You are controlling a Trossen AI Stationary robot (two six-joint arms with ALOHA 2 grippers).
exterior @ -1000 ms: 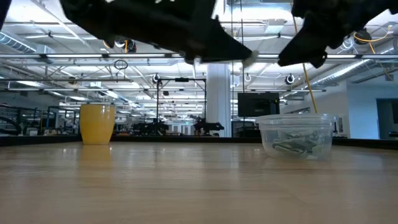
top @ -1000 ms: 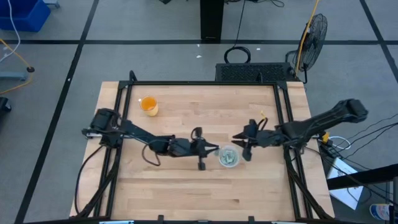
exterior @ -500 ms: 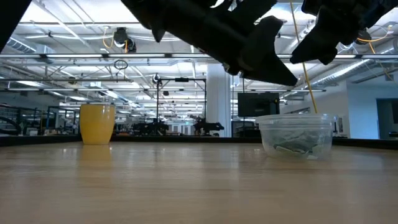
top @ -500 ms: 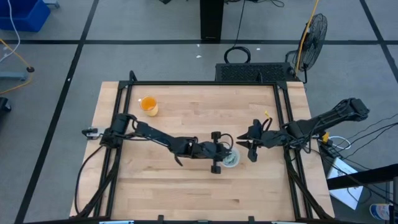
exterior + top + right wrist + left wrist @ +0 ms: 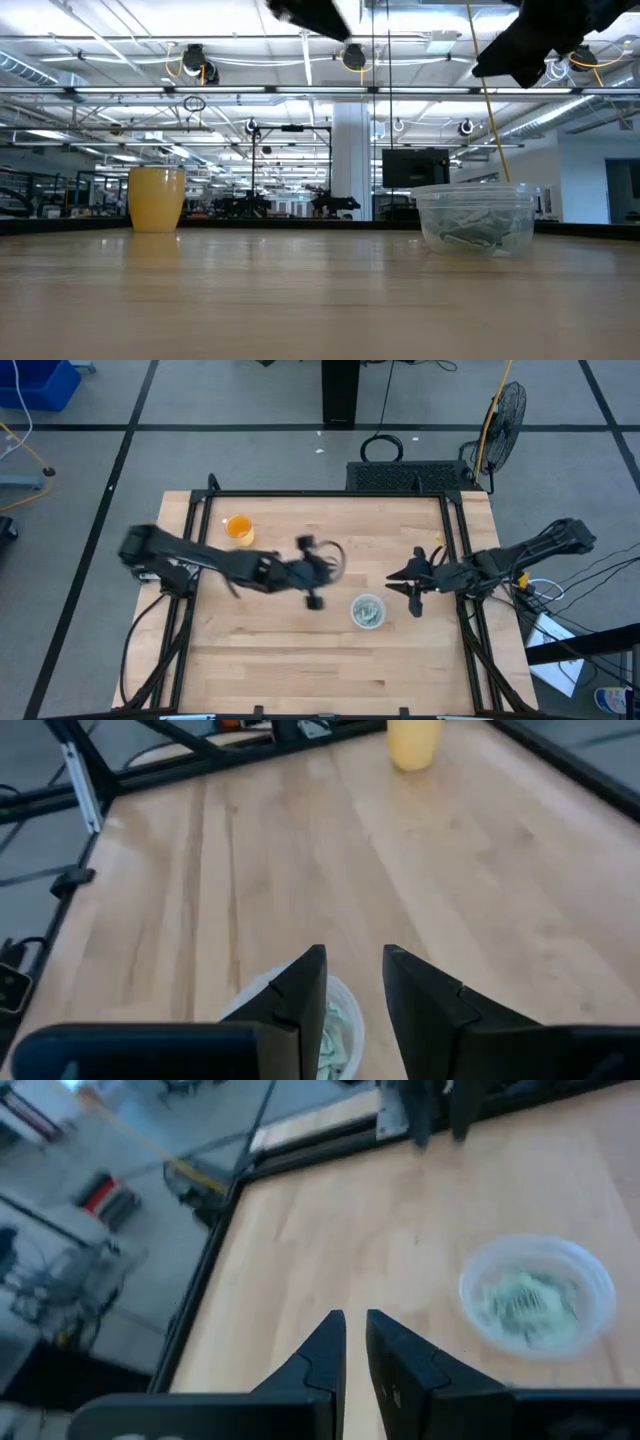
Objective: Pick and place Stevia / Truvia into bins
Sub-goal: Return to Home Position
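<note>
Wooden table (image 5: pixel 300 650), clear cup (image 5: pixel 367 611) full of sachets (image 5: pixel 527 1299)

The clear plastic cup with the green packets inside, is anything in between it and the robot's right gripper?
Nothing visible is. In the high view only bare wood of the wooden table lies between the right gripper and the small clear plastic cup holding the green and white sachets. The orange cup stands far off.
</note>
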